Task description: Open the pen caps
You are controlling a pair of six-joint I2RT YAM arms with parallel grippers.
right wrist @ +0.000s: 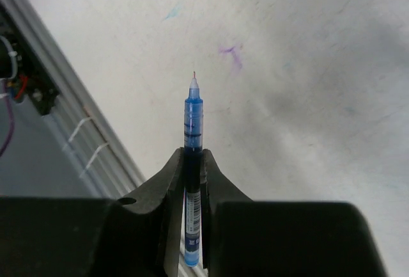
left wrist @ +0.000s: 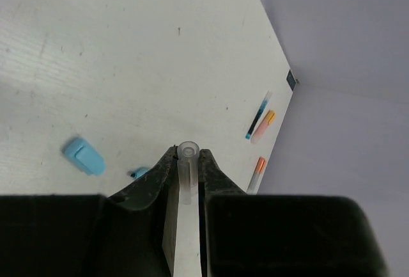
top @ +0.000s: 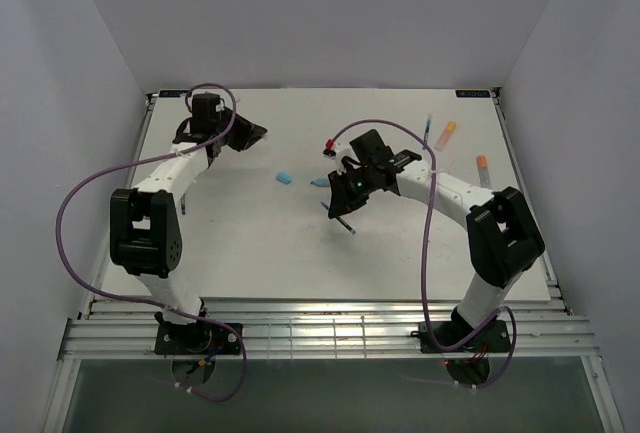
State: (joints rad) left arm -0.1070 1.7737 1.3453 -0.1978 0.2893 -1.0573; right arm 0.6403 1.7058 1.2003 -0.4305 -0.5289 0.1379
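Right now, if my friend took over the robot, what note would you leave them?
Left gripper: shut on a clear cap.
Right gripper: shut on the blue pen, its tip bare.
Done: that pen is open; a light blue cap lies loose on the table.
Left: the orange highlighters and a thin dark pen near the far right edge, apparently still capped.
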